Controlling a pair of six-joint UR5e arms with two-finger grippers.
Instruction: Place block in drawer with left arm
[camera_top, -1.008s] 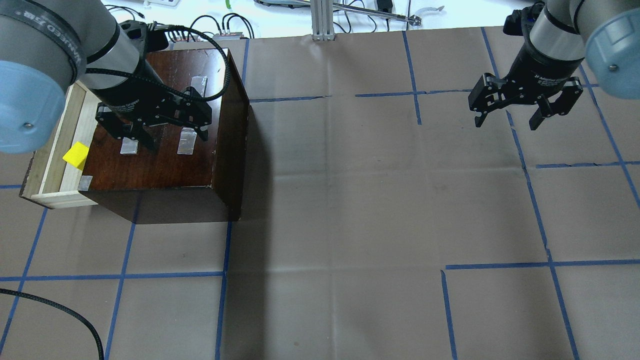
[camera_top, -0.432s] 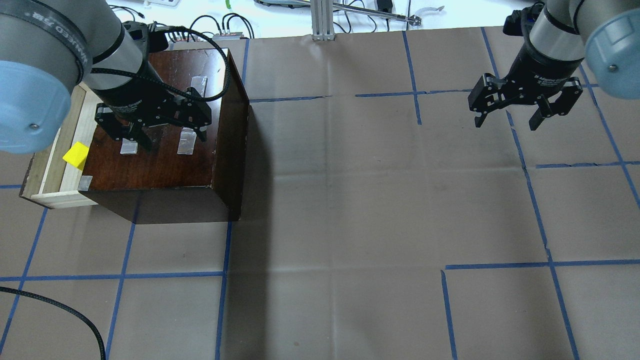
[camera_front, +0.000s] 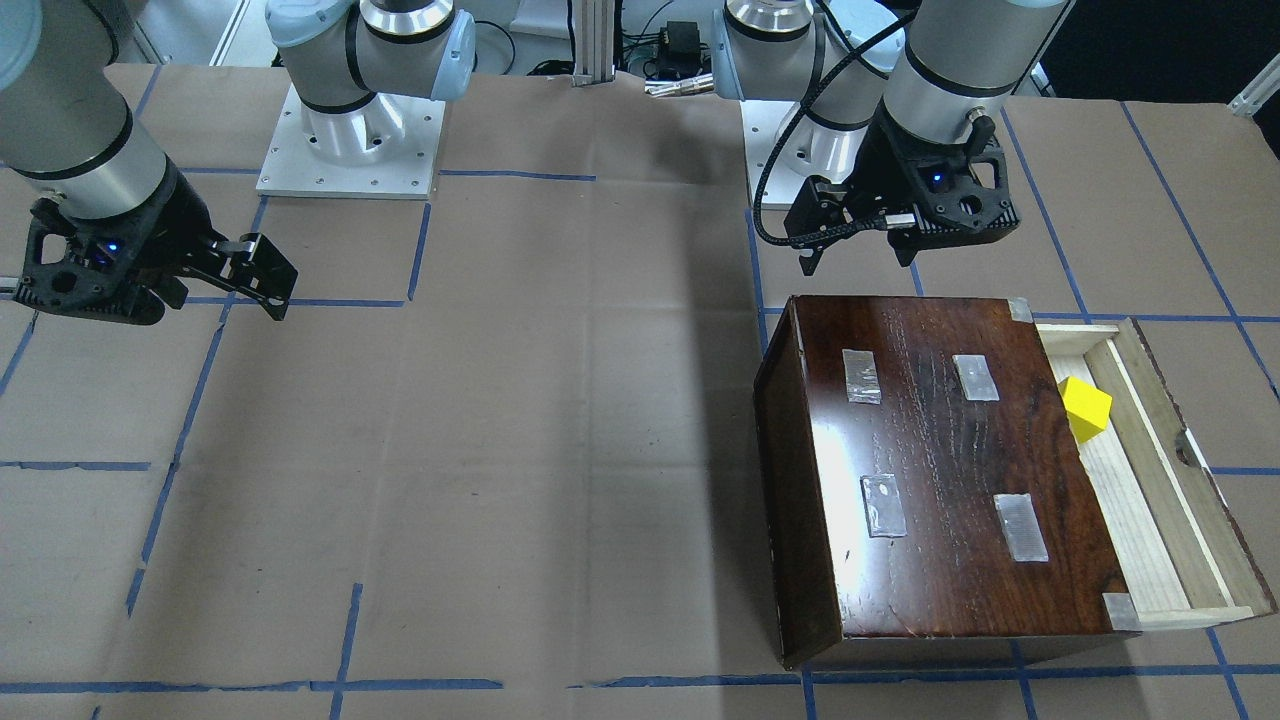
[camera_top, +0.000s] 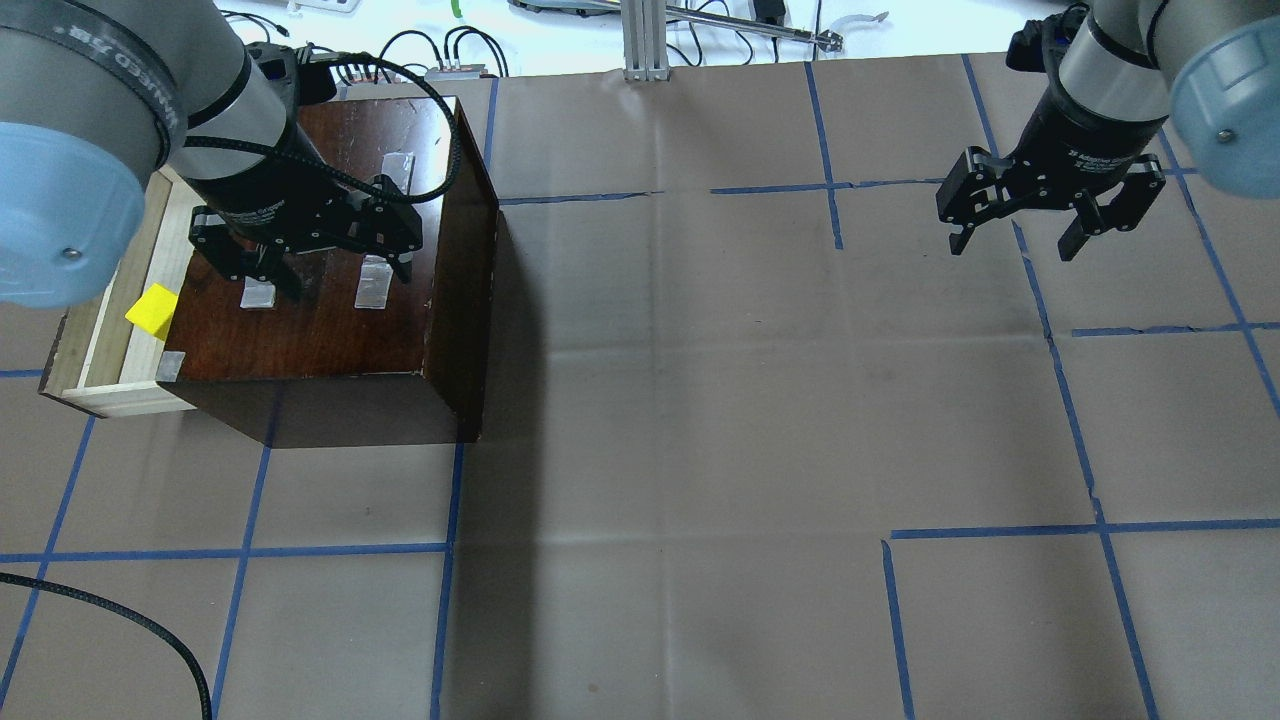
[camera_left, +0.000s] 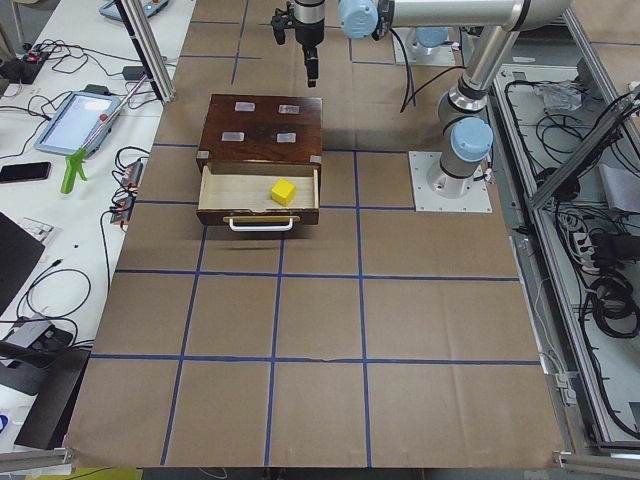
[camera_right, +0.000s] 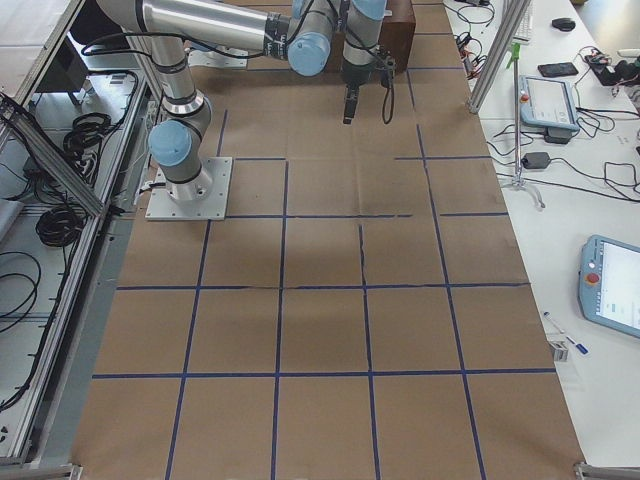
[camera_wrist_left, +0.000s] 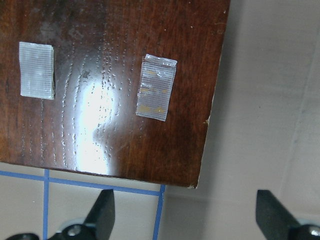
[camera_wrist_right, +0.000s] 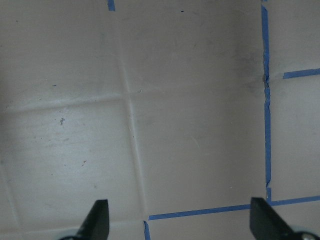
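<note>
The yellow block (camera_front: 1085, 408) lies in the open drawer (camera_front: 1190, 500) of the dark-brown box (camera_front: 930, 470), near the drawer's robot-side end. It also shows in the overhead view (camera_top: 152, 309) and the left side view (camera_left: 284, 191). My left gripper (camera_top: 345, 275) is open and empty. It hovers above the box top (camera_top: 320, 320), apart from the block. In the left wrist view my left gripper (camera_wrist_left: 186, 215) looks down on the box's corner (camera_wrist_left: 100, 75). My right gripper (camera_top: 1013, 245) is open and empty, far off over the bare table.
The drawer (camera_top: 90, 330) sticks out from the box on the robot's left side, with a white handle (camera_left: 262, 226) on its front panel. Tape patches (camera_front: 862, 376) mark the box top. A black cable (camera_top: 120, 620) hangs from my left arm.
My left arm has shifted slightly above the box top. The block and the right arm have not moved.
</note>
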